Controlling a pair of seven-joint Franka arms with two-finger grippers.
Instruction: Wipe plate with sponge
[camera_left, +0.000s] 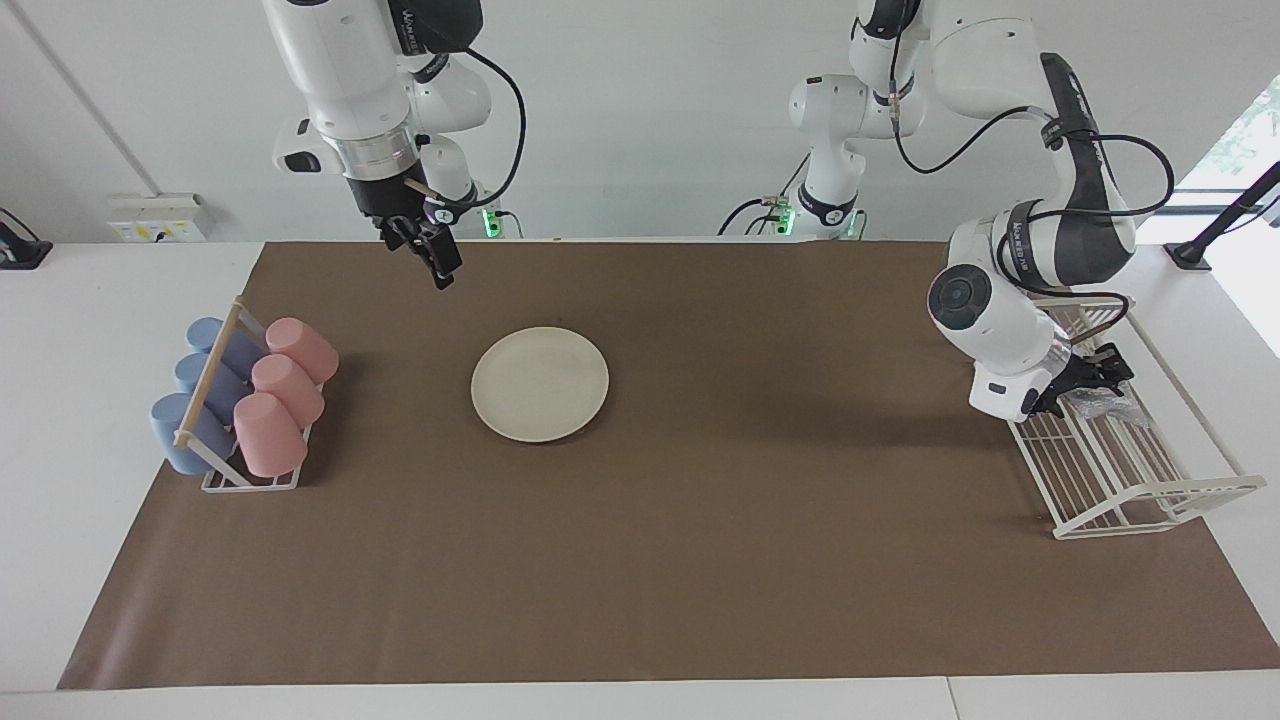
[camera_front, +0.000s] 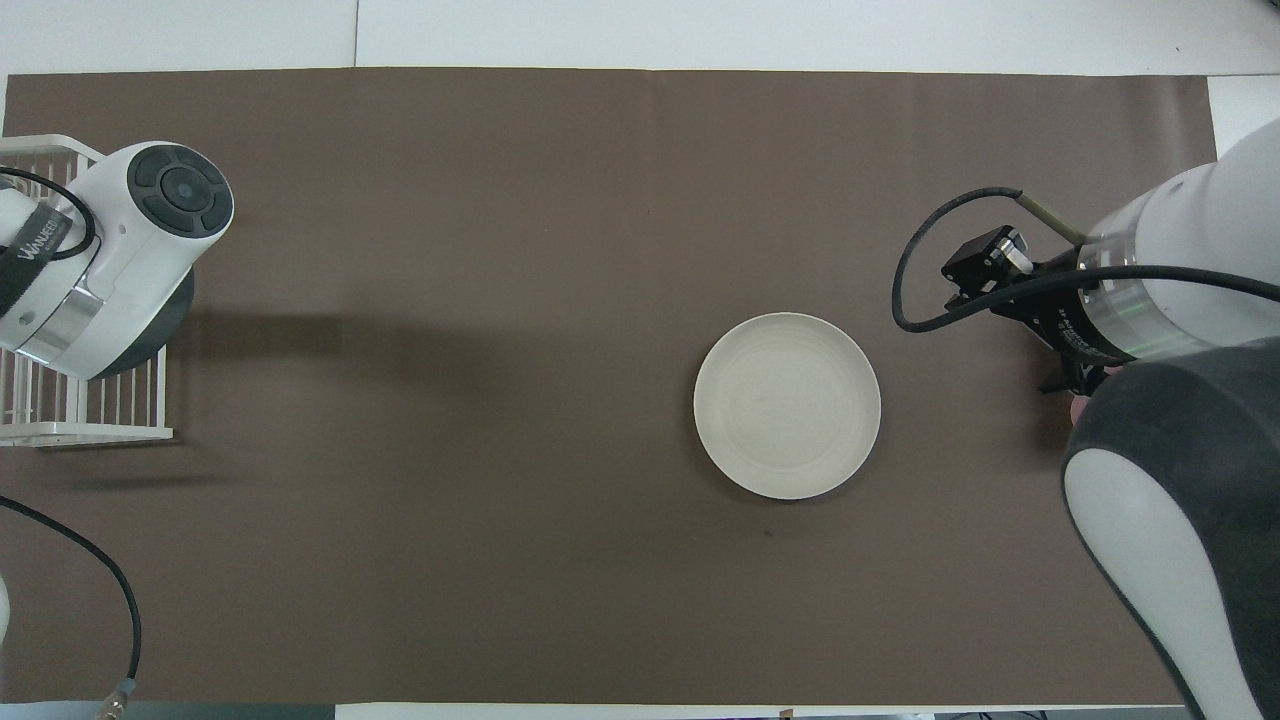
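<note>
The cream-white plate (camera_left: 540, 384) (camera_front: 787, 405) lies flat on the brown mat, somewhat toward the right arm's end. The silvery wrinkly sponge (camera_left: 1112, 405) sits in the white wire rack (camera_left: 1130, 485) at the left arm's end. My left gripper (camera_left: 1098, 376) is down in that rack, right at the sponge and touching it; whether it grips the sponge does not show. The left arm hides the sponge in the overhead view. My right gripper (camera_left: 432, 262) hangs open and empty over bare mat beside the plate.
A rack of pink and blue cups (camera_left: 245, 395) stands at the right arm's end of the mat; the right arm (camera_front: 1160, 300) covers it from above. The wire rack (camera_front: 90, 425) pokes out from under the left arm.
</note>
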